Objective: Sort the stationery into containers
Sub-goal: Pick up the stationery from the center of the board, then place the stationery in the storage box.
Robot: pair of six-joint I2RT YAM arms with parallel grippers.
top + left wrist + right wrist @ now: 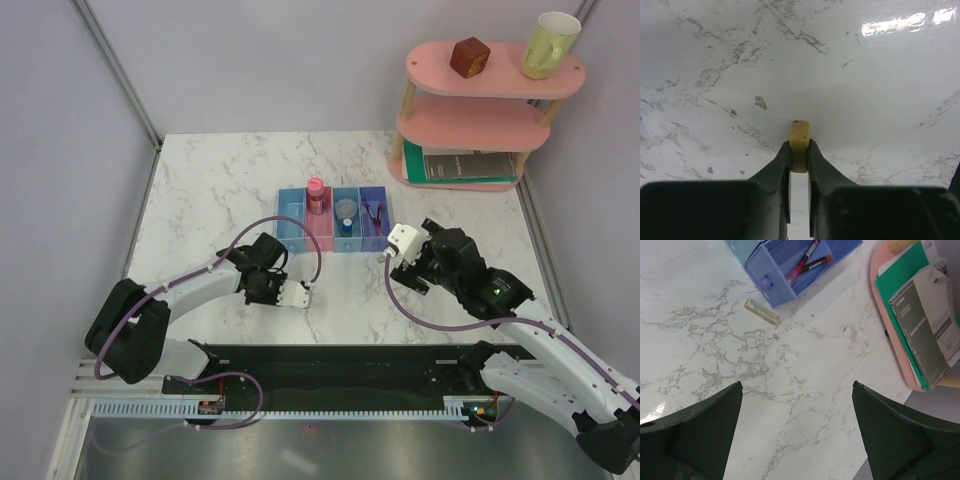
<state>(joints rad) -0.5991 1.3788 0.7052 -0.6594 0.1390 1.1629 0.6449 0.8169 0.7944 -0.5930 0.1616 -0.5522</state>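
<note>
Four joined bins [333,243] in a row mid-table: light blue, pink, light blue, purple-blue. In pink bin [318,240]: pink cylinder [316,194] upright. In third bin [346,244]: clear round tub [346,208] at the back, tiny blue cylinder [346,227] just in front of it. In purple-blue bin [772,292]: thin red pen [806,256] lying slanted, a darker stick [815,263] just beside it.

Short beige piece [800,135] pinched in left gripper [799,150], jaws nearly together, apart only by the piece's width. Low over marble table [865,90], in front of the bins; touching the marble or not, cannot tell. Pale yellow-beige, blocky, rounded corners, one end poking out past the fingertips.

Wide spread on right gripper [796,386], nothing between the fingers, over bare marble near the purple-blue bin. Second beige piece [762,311] flat on the marble just beside that bin's near corner, apart from the gripper; stick-like, longer than wide.

Pink shelf [879,325] at right, green folder [900,295] and grey notebook [927,325] on its bottom tier
</note>
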